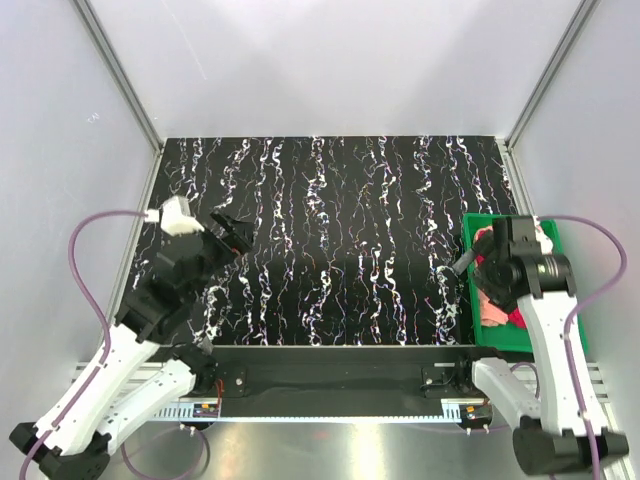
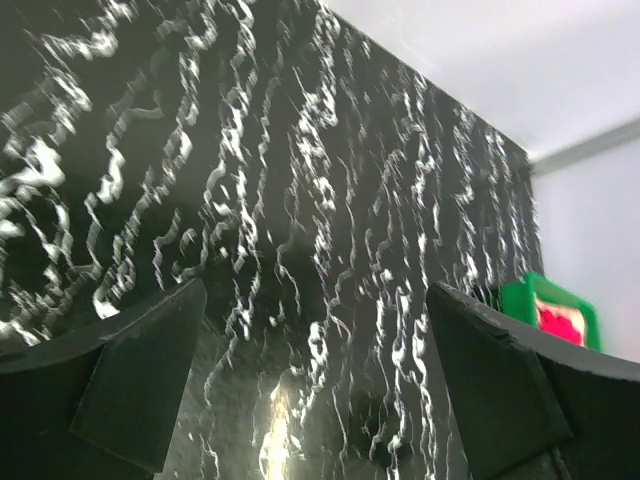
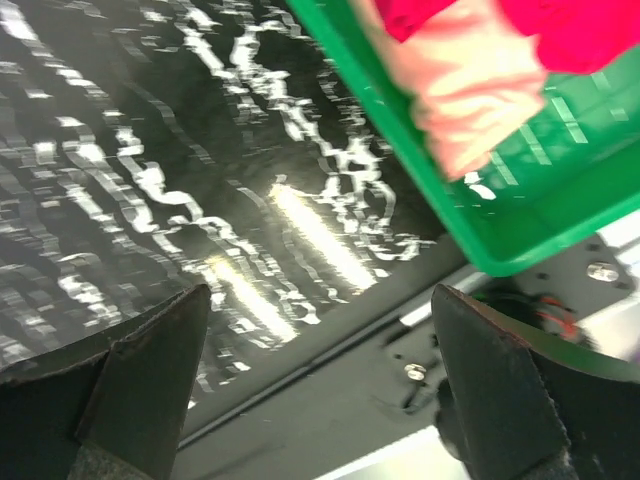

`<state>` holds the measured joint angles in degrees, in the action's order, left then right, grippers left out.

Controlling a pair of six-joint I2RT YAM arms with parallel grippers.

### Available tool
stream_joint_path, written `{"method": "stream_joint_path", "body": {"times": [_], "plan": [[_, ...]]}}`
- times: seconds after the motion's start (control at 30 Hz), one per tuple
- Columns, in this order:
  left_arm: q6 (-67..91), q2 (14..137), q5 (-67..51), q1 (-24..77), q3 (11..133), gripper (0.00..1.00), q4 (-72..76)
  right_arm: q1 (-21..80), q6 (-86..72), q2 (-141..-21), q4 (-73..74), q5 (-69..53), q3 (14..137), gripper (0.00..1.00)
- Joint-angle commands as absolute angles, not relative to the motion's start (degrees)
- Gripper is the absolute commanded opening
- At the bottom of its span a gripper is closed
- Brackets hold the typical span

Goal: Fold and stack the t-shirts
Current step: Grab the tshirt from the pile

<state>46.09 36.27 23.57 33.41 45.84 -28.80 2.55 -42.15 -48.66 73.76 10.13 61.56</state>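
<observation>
**Shirts in tray, right hand nearest**

Red shirt (image 3: 590, 25) and pink shirt (image 3: 470, 100) lie crumpled in the tray (image 3: 560, 190), just beside the right hand (image 3: 320, 390), on its outer side. Right hand: fingers spread, empty. Left hand (image 2: 320, 380): also spread and empty, well apart from the shirts across the table (image 1: 330, 250). Judgement: the right arm should reach.

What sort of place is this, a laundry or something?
Probably a robotics lab test cell: white walls enclose a black marbled table, a left arm and right arm are bolted at its near edge, and a green tray holds t-shirts.
</observation>
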Motion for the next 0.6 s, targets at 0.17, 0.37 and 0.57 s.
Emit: {"method": "stream_joint_path", "body": {"times": [0.17,0.37,0.57], "plan": [[21.7,56.5,6.3,27.6,71.6,0.99,-44.3,2.3,-41.6,-61.2,80.2,18.4,71.1,1.00],[10.5,66.0,-4.3,26.1,82.1,0.99,-53.0,0.6,-49.0,-68.1,80.4,25.9,74.4,0.86],[6.7,66.7,-6.3,25.4,81.0,0.99,-51.2,-7.6,-49.0,-74.1,71.9,20.5,73.8,0.77]]}}
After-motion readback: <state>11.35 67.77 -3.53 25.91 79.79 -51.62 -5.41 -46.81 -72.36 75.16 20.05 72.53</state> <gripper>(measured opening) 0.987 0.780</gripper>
